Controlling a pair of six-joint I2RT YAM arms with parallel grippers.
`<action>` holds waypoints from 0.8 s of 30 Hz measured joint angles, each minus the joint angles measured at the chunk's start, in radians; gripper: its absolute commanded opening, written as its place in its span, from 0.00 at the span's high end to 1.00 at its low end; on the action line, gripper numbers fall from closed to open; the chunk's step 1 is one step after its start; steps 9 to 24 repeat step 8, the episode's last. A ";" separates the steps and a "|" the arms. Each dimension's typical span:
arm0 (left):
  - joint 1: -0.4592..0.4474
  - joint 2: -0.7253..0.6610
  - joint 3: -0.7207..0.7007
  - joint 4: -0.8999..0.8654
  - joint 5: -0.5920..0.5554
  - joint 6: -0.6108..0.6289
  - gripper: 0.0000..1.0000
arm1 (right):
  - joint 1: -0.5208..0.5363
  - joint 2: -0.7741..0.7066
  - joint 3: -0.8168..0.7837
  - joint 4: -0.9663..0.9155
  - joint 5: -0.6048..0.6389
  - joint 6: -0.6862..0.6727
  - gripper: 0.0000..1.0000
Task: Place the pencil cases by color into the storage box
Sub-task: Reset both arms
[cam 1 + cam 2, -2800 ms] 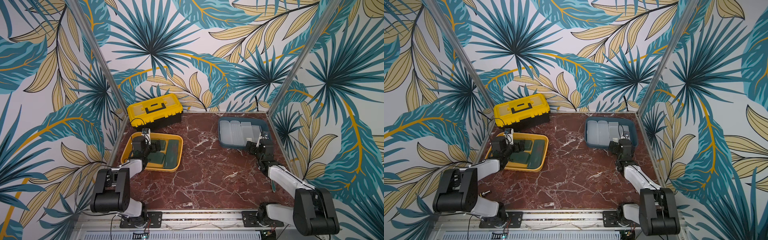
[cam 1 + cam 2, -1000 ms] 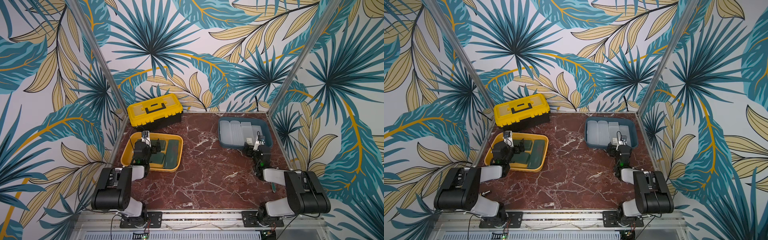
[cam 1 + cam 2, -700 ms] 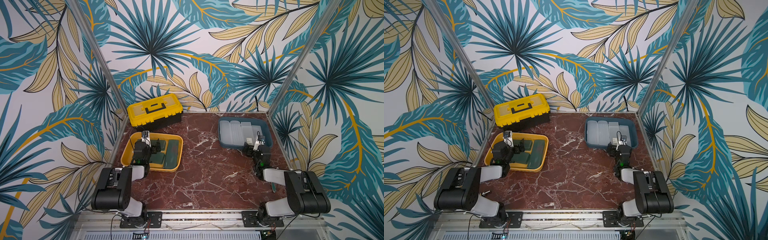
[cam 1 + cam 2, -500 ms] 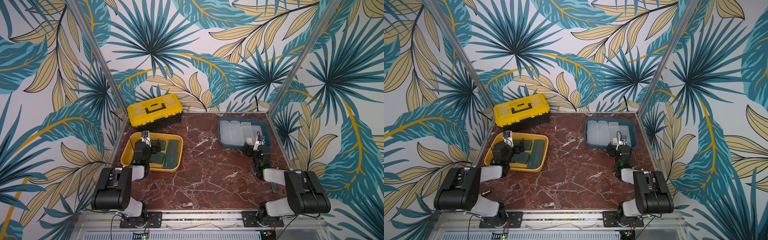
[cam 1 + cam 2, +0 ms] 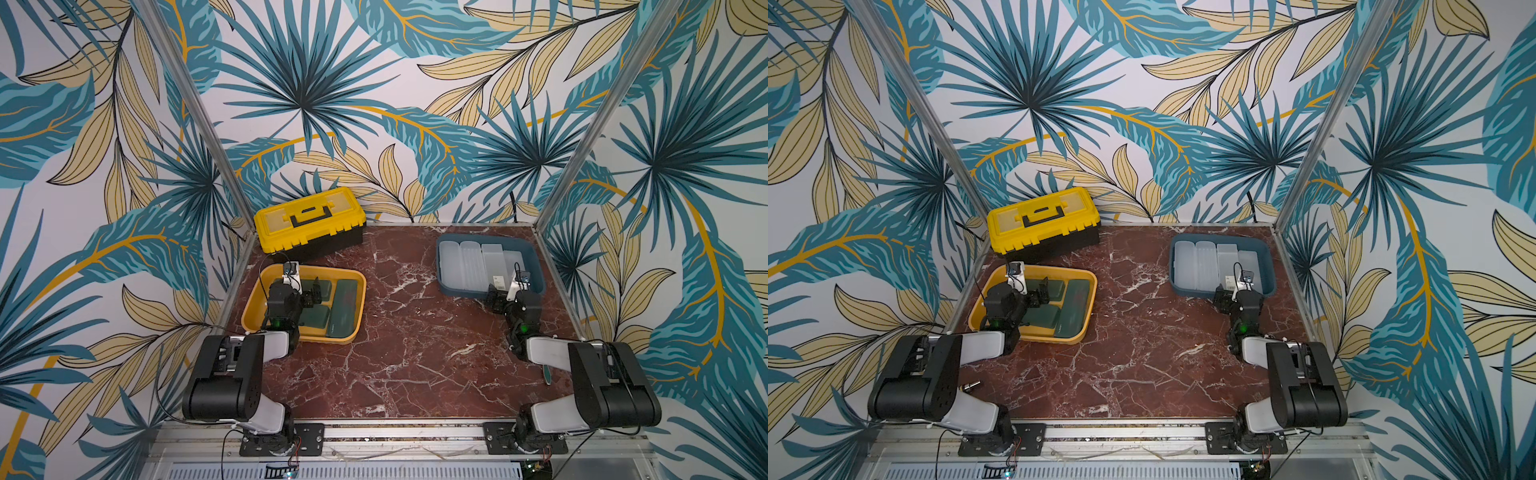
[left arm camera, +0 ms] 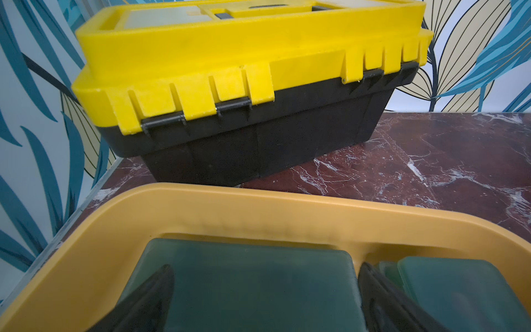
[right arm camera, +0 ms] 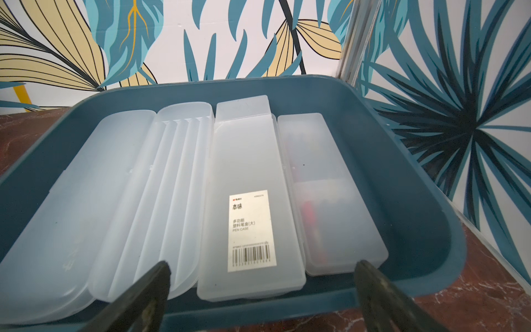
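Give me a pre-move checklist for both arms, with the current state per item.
1. left gripper open and empty: ok.
2. right gripper open and empty: ok.
3. dark green cases lie inside the yellow tray: ok.
4. frosted white cases, four side by side, lie inside the blue tray: ok.
5. No wrong colour in either tray: ok, as far as visible.
6. Count of green cases: cannot tell; the left arm hides part of the yellow tray in both top views.
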 measured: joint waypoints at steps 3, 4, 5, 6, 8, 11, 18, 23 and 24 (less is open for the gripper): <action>0.000 0.000 0.000 0.000 0.000 0.000 0.01 | 0.000 0.002 0.003 0.000 -0.002 -0.004 0.01; 0.000 0.000 0.000 0.000 0.000 0.000 0.00 | 0.000 0.002 0.003 0.000 -0.002 -0.006 0.01; 0.000 0.000 0.000 0.000 0.000 0.000 0.00 | 0.000 0.003 0.004 0.000 -0.002 -0.007 0.01; 0.000 0.000 0.000 0.000 0.000 0.000 0.00 | 0.000 0.003 0.004 0.000 -0.002 -0.007 0.01; 0.000 0.000 0.000 0.000 0.000 0.000 0.01 | 0.000 0.003 0.004 0.000 -0.002 -0.007 0.01; 0.000 0.000 0.000 0.000 0.000 0.000 0.01 | 0.000 0.003 0.004 0.000 -0.002 -0.007 0.01; 0.000 0.000 0.000 0.000 0.000 0.000 0.01 | 0.000 0.003 0.004 0.000 -0.002 -0.007 0.01; 0.000 0.000 0.000 0.000 0.000 0.000 0.01 | 0.000 0.003 0.004 0.000 -0.002 -0.007 0.01; 0.000 0.000 0.000 0.000 0.000 0.000 0.01 | 0.000 0.003 0.004 0.000 -0.002 -0.007 0.01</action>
